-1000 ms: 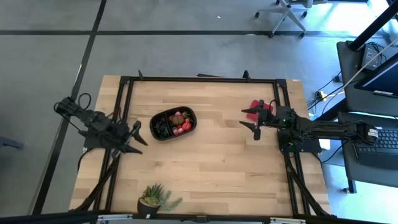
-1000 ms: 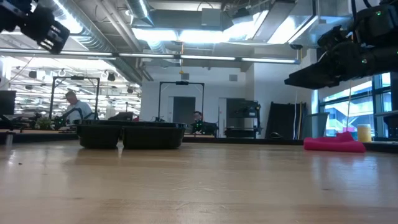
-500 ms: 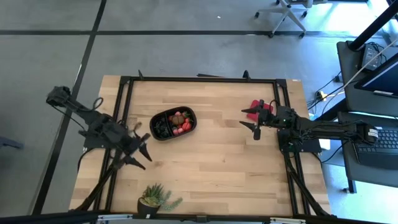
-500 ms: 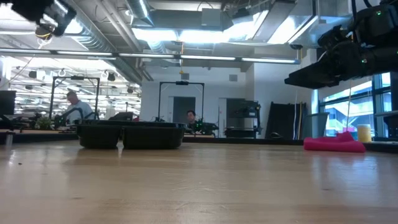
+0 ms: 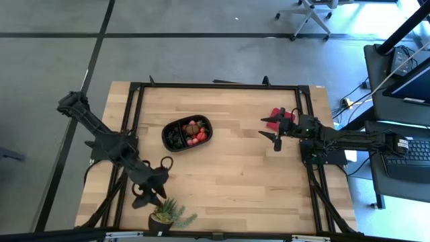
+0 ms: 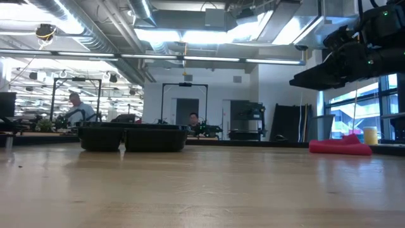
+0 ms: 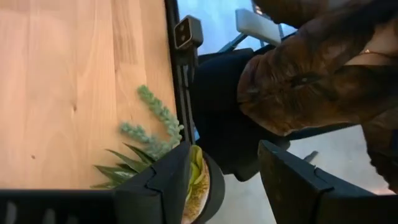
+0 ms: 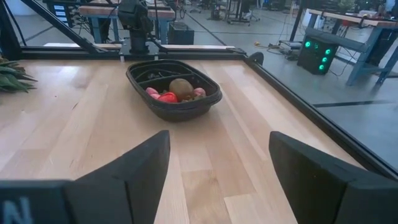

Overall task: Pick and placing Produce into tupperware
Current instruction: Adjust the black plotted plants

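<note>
On the wooden table (image 5: 228, 168), a bit left of centre and toward the far side, sits the tupperware (image 5: 187, 134), already loaded with produce (image 5: 195, 132). From above you get the layout: red pieces and a brown round one in the tray's right part, dark berries in its left compartment. The low view only gives the tray's black side wall, none of the fruit, so you'd never know it was filled from there. The right wrist view does look into it and picks out the brown piece with red ones around it.

The tray's long axis runs roughly left to right across the table, tilted a little so the right end sits farther back.

The left gripper (image 5: 149, 189) is down at the near-left corner, just beside the potted plant (image 5: 168, 214), fingers apart and holding nothing; its wrist view shows the plant's leaves past the fingers, plus a person beyond the table edge. The right gripper (image 5: 271, 128) hangs over the right side, jaws spread, empty, next to a red cloth (image 5: 280, 115).

The surface is light butcher-block wood with a black frame. The room behind is an open workshop with ceiling lights, racks and a person at a bench on the left.
</note>
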You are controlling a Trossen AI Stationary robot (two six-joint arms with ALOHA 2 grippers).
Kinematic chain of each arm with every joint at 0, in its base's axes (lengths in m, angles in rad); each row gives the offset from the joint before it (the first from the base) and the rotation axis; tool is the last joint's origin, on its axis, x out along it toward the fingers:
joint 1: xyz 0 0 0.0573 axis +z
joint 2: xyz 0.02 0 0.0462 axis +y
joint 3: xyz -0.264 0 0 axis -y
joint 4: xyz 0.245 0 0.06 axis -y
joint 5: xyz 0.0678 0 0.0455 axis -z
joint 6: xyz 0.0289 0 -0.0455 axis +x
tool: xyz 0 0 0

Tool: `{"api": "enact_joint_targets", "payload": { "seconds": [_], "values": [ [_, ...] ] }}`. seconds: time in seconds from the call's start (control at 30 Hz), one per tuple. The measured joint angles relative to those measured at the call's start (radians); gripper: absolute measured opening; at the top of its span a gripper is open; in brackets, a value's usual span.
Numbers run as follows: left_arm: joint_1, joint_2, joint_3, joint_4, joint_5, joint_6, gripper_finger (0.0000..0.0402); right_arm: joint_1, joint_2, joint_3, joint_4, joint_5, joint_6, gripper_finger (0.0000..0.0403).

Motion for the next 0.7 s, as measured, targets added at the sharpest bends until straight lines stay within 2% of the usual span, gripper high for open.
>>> {"api": "enact_joint_targets", "payload": {
  "seconds": [0.23,0.33,0.53,0.63,0.7],
  "values": [
    [0.027,0.040,0.001,0.036,-0.006,-0.009,0.0179,0.000,0.000,0.000,0.002,0.000,-0.001,0.0275],
    [0.047,0.044,0.001,0.036,-0.005,-0.076,0.0179,0.000,0.000,0.000,0.002,0.000,-0.006,0.0275],
    [0.001,0.124,0.001,0.051,0.133,-0.211,0.0179,0.000,0.000,0.000,-0.001,0.000,-0.025,0.0275],
    [-0.038,0.164,0.001,0.158,0.146,-0.294,0.0179,0.000,0.000,0.000,-0.002,0.000,-0.025,0.0275],
    [-0.065,0.192,0.022,0.240,0.117,-0.318,0.0179,0.000,0.000,0.000,-0.002,0.000,-0.025,0.0275]
  ]
}}
